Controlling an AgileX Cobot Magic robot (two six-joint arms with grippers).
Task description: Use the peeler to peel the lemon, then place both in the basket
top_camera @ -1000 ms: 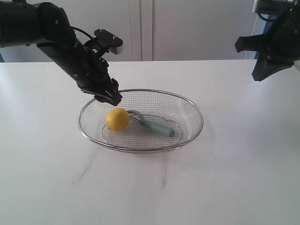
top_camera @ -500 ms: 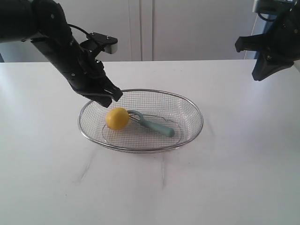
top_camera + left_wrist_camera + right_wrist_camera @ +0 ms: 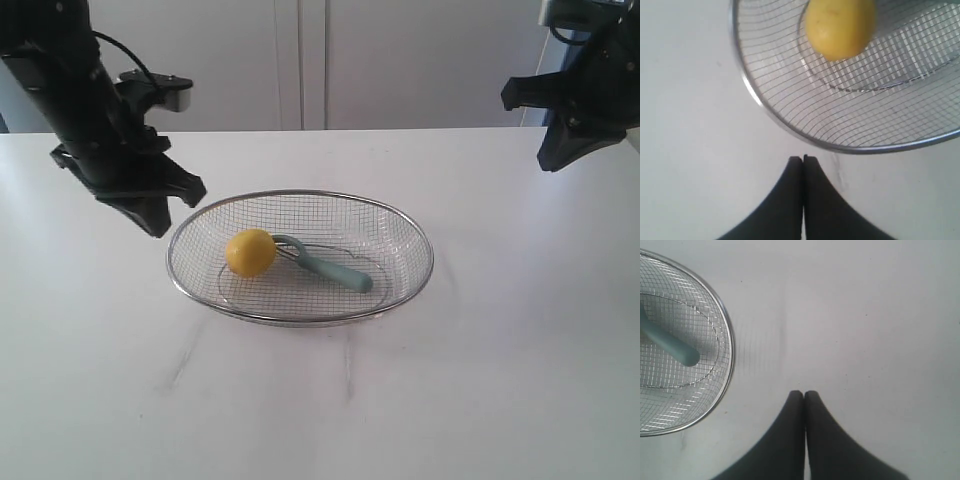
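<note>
The yellow lemon [image 3: 250,253] lies inside the wire basket [image 3: 410,228], on its left side, touching the curved head of the teal-handled peeler [image 3: 335,268] that lies beside it. In the left wrist view the lemon [image 3: 840,27] sits within the basket [image 3: 752,95]. My left gripper [image 3: 155,222] hangs shut and empty just left of the basket rim, its closed tips [image 3: 802,159] outside the rim. My right gripper [image 3: 550,160] is raised at the far right, shut and empty [image 3: 803,394]. The right wrist view shows the peeler handle [image 3: 675,347] in the basket [image 3: 730,347].
A white table [image 3: 480,380] carries the basket. White cabinet doors [image 3: 400,60] stand behind it.
My left arm has pulled back to the left and away from the basket's rim, with its gripper shut. The lemon, peeler, basket and right arm have stayed still.
</note>
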